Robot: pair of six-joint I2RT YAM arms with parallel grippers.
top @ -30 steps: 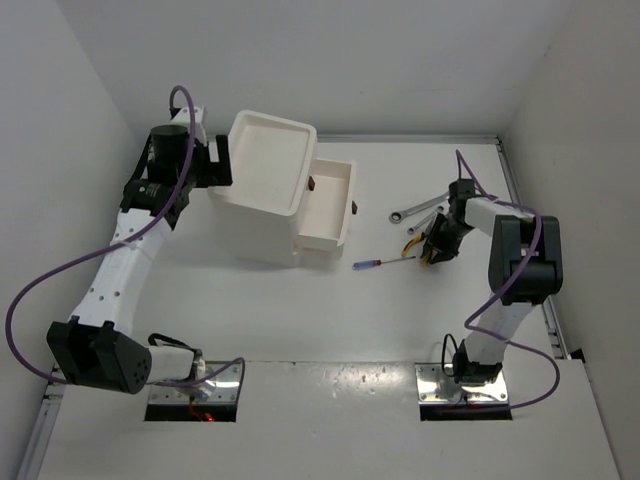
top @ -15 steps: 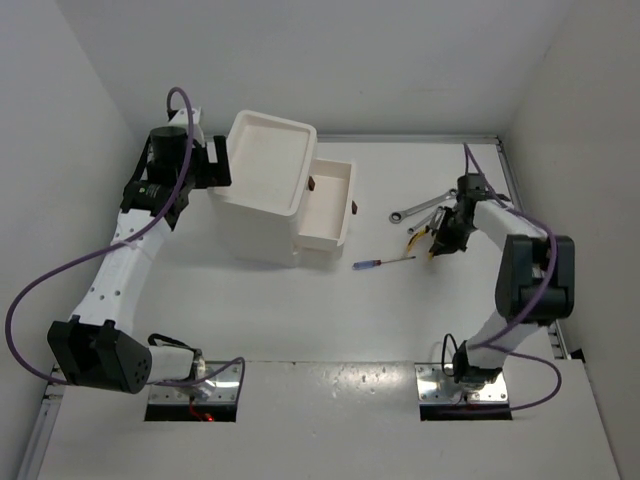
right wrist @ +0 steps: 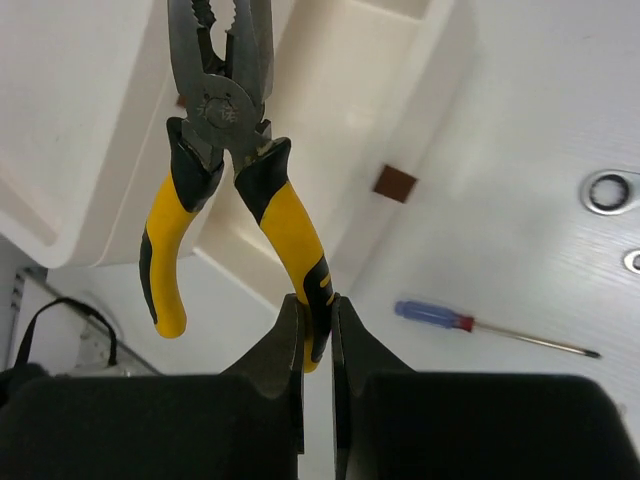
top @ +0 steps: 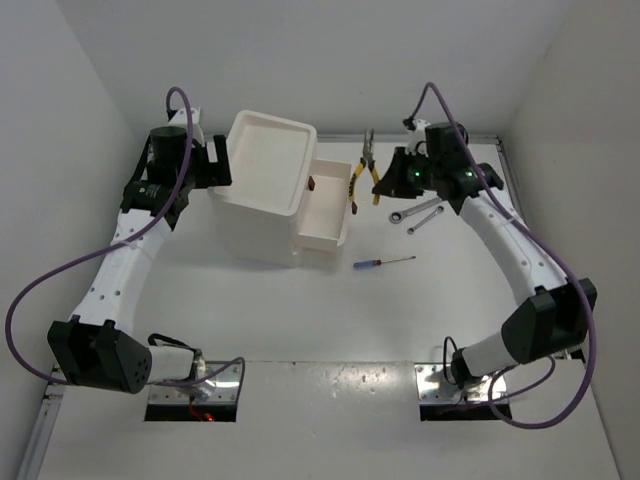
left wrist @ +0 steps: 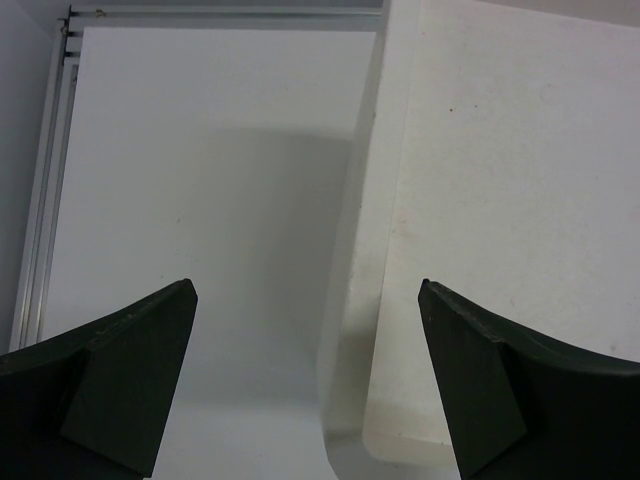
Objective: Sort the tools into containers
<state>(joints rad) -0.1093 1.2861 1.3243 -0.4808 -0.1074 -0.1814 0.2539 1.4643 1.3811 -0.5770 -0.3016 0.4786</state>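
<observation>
Walls [top: 60,120] close the counter [top: 300,310] on the left, right and far sides, and the widest open room lies near the arm bases. The white cabinet [top: 262,215] stands far left, its drawer [top: 325,240] pulled out rightward. The yellow-handled pliers [right wrist: 225,110] have a grey head and black-and-yellow handles slightly spread. They hang high above the counter by the drawer's right rim. The right gripper [right wrist: 316,310] is pinched narrowly on the tip of one handle, that arm reaching far and leftward. Two silver wrenches [top: 415,209] and the screwdriver [top: 375,264] lie right of the drawer. The left gripper [left wrist: 307,290] stands wide beside the cabinet's left wall, holding nothing.
</observation>
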